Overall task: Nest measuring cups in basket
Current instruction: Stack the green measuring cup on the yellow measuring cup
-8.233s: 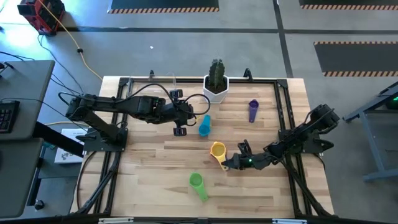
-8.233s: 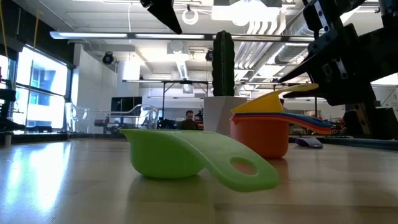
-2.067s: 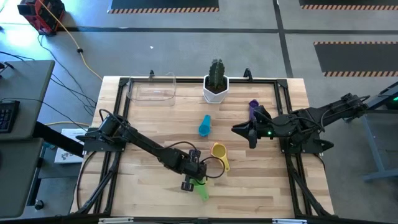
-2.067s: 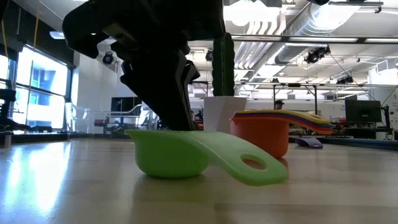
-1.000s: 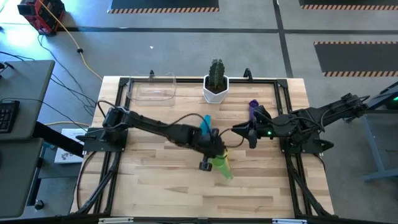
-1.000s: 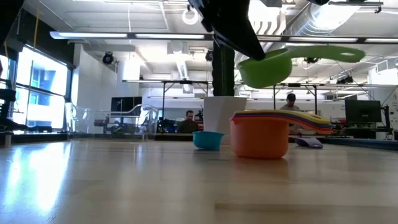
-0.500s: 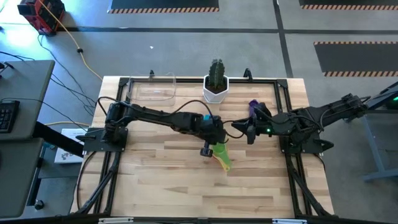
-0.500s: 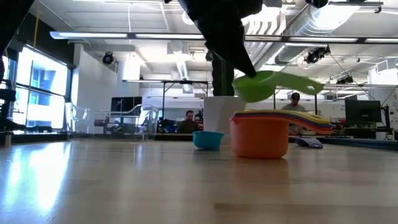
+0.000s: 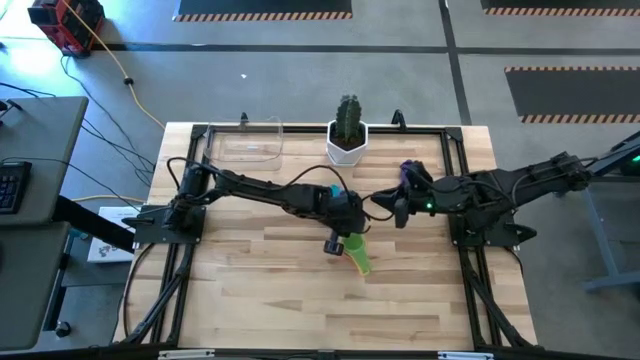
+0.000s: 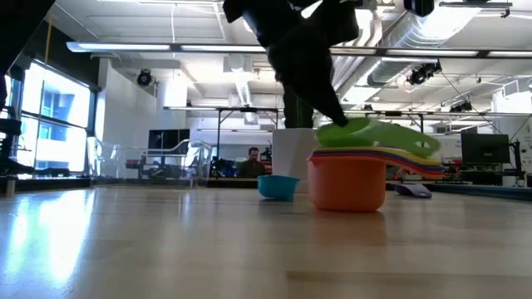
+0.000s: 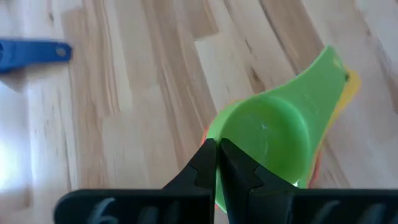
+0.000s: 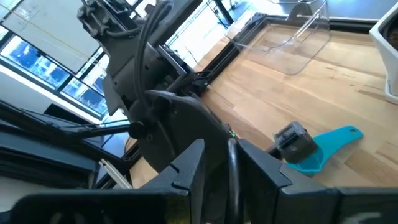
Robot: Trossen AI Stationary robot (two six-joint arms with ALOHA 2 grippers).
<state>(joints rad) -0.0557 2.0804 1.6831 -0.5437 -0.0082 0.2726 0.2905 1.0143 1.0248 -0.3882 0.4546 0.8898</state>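
The green measuring cup (image 9: 356, 252) sits tilted on top of the nested stack, whose lowest cup is orange (image 10: 347, 183); yellow, red and blue handles (image 10: 416, 164) fan out beneath it. My left gripper (image 9: 344, 238) is shut on the green cup (image 11: 267, 137). The light blue cup (image 10: 277, 186) rests on the table just beyond, partly under my left arm. The purple cup (image 9: 407, 167) lies by my right arm. My right gripper (image 9: 397, 212) hovers open to the right of the stack, holding nothing. The clear basket (image 9: 246, 148) stands at the far left. My left gripper pinches the wall of the green cup's bowl at the rim (image 11: 210, 134), on the side away from the handle, one finger inside and one outside. The fingers come slanting down from the table's left. The bowl rests in the stack's top, the handle (image 10: 411, 139) slanting slightly down.
A white pot with a cactus (image 9: 347, 135) stands at the far edge, right of the basket (image 12: 292, 31). Black frame rails (image 9: 455, 190) run along the table's sides. Bare wood lies along the near edge. A person shows in the room behind (image 10: 253, 158).
My left gripper has come down and a little toward the near edge, and now holds the green cup. The cup lay on the table beside the stack and now sits on its top. My left gripper has closed.
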